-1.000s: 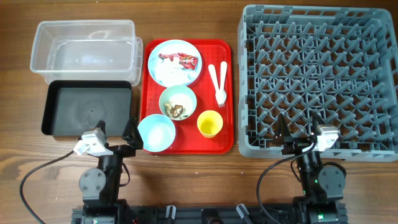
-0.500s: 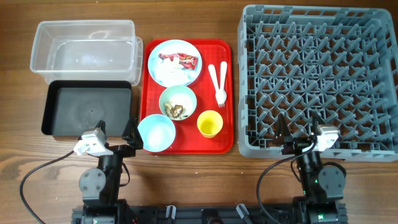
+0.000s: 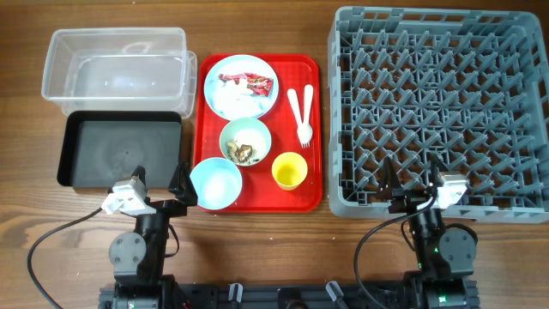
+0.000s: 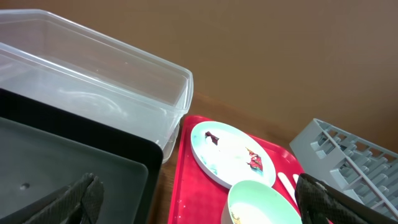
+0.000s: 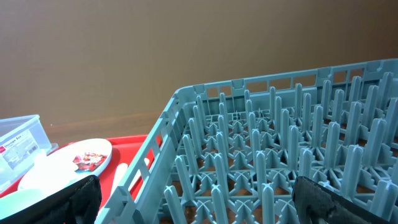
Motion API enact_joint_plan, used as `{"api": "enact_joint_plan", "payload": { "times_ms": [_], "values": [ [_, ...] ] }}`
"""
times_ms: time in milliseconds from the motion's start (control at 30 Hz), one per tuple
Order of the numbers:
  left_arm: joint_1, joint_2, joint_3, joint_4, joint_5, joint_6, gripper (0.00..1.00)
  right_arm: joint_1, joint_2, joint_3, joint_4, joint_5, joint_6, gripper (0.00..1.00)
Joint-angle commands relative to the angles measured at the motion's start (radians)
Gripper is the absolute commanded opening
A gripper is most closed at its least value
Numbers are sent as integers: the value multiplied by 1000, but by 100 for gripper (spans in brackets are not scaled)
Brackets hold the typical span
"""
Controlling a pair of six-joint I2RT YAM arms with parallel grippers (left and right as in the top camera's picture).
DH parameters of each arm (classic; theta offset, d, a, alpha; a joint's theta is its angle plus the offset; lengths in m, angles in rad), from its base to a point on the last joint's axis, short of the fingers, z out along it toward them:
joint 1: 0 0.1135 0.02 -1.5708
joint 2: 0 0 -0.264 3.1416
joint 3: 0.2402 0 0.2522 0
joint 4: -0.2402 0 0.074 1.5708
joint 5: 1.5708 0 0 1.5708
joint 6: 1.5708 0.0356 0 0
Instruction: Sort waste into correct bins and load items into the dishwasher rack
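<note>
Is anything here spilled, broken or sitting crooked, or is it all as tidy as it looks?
Nothing stands out. The mess is contained: the red-and-white wrapper lies on the plate, the brown scraps sit inside one bowl, and the yellow cup stands upright on the red tray. No spills show on the table.

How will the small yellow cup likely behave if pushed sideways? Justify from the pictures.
The yellow cup looks small and empty, so it is probably light and likely to slide on the smooth red tray. Standing upright, it might tip if pushed near its rim.
</note>
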Motion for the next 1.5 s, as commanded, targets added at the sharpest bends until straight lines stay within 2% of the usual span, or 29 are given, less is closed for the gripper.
{"api": "enact_joint_plan", "payload": {
  "times_ms": [0,767,1033,1467],
  "values": [
    [6,-6,-5,-4,12,20,100,-2,-5,-1,2,-13,9,100],
    [5,-6,-5,-2,22,19,100,-2,-5,-1,2,-13,8,100],
    [5,-6,-4,37,124,21,100,-2,-5,-1,2,-13,9,100],
    [5,-6,23,59,125,29,100,-2,-5,-1,2,-13,9,100]
  ]
}}
